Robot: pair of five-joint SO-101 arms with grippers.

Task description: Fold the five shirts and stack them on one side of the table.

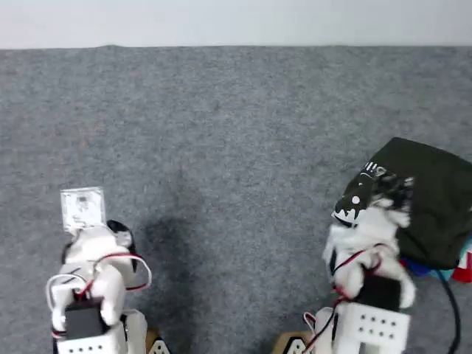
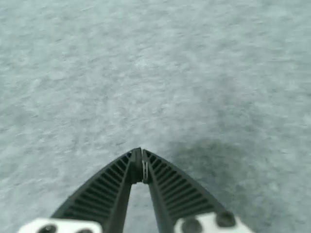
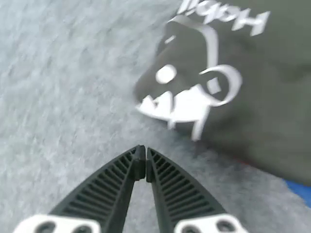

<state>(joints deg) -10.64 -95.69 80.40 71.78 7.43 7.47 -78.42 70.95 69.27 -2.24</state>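
one dark folded shirt [image 1: 431, 199] tops a pile at the right edge of the table [image 1: 236, 133]; one blue layer [image 1: 417, 267] and one red layer [image 1: 463, 274] peek out beneath. two grippers: the right gripper [image 3: 142, 162] just beside the pile, the left gripper [image 2: 141, 167] well apart, both pinched closed on nothing.

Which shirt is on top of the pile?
The dark shirt with the white picture. The blue shirt and red shirt just peek out underneath.

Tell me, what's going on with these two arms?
They are meant to fold and stack shirts. Neither holds anything now. The left tool is shut over the grey table. The right tool is shut beside a folded dark shirt, with blue cloth peeking out beneath it.
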